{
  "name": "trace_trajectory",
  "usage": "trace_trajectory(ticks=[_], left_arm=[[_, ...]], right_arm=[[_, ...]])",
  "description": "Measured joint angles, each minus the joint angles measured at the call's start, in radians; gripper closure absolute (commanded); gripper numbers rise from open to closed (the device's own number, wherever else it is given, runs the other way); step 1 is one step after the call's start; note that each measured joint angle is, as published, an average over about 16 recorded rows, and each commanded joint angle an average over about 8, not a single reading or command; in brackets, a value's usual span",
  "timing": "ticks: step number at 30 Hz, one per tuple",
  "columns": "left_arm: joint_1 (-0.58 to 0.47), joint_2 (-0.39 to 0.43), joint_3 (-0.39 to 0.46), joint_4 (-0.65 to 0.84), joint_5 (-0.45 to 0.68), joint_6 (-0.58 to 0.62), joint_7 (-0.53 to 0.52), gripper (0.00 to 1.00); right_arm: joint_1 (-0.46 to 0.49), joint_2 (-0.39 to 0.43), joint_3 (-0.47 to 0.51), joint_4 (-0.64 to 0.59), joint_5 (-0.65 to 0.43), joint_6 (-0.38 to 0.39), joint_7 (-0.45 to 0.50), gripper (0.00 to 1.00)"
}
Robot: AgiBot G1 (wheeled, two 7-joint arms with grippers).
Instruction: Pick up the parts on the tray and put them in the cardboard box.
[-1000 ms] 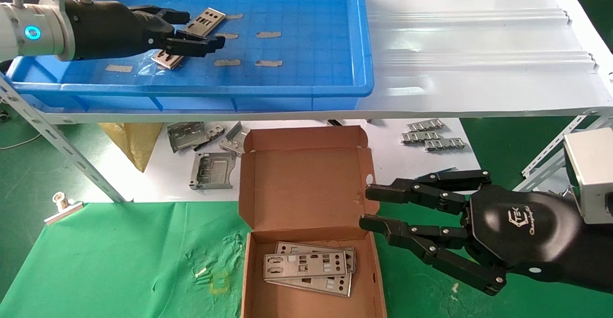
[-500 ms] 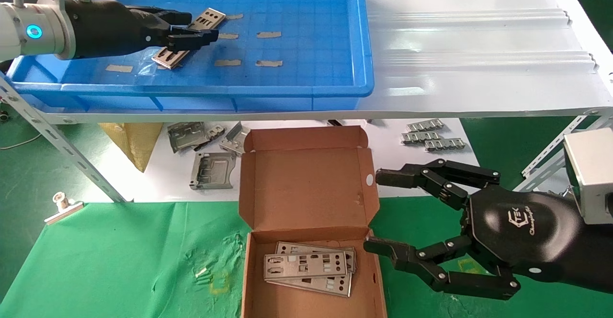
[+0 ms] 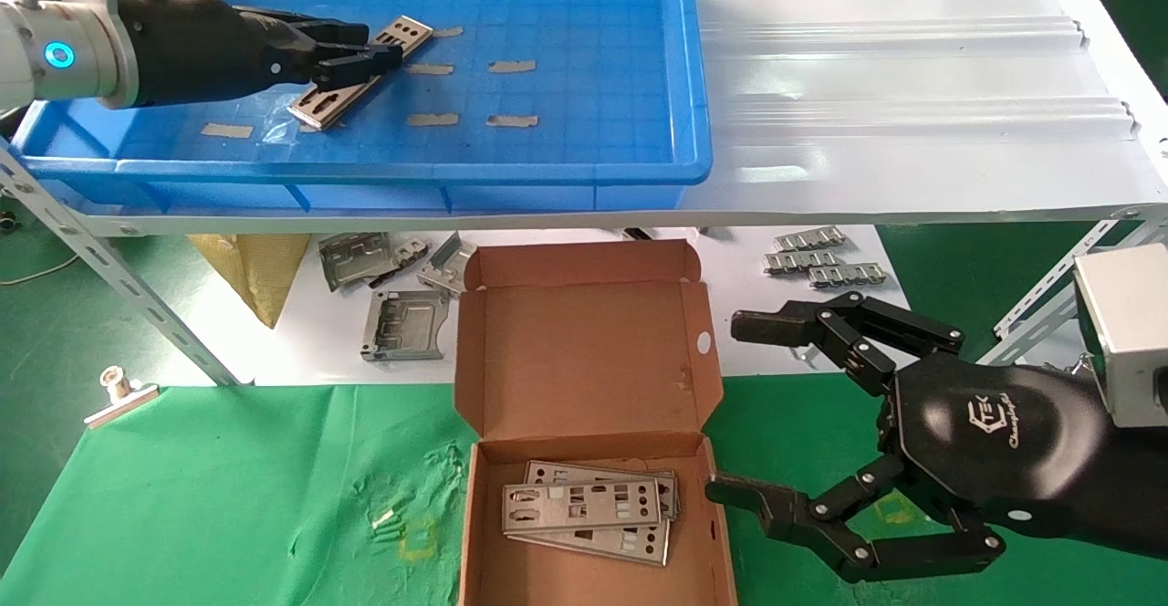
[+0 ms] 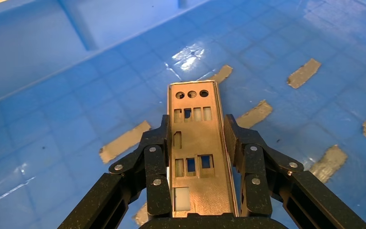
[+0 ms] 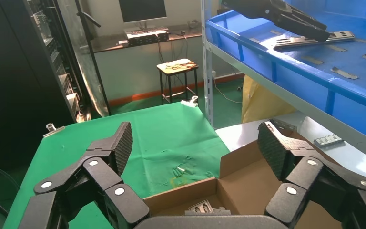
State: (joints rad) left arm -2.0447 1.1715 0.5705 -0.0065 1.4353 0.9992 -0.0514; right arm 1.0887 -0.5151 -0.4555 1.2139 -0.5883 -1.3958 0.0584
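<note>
Roughly mid-task: tray holds one part stacked on another, cardboard box already contains several plates. Left gripper is clamped across the part's long edges, part low over the tray floor, long axis in line with the fingers, round-hole end pointing away from the wrist. Right gripper waits spread wide beside the box

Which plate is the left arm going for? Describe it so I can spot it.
Look in the blue tray on the upper shelf. The part lies diagonally at its left, the left gripper closed on its long edges. Another plate lies beneath it; around it are just tape scraps.
</note>
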Motion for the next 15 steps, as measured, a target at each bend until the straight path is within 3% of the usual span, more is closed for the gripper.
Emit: trace_trajectory(ticks=[15], left_arm=[[-0.027, -0.016, -0.035, -0.026, -0.051, 0.067, 0.04, 1.0]], right_arm=[[0.0, 0.0, 0.0, 0.0, 0.0, 0.0, 0.0, 0.0]])
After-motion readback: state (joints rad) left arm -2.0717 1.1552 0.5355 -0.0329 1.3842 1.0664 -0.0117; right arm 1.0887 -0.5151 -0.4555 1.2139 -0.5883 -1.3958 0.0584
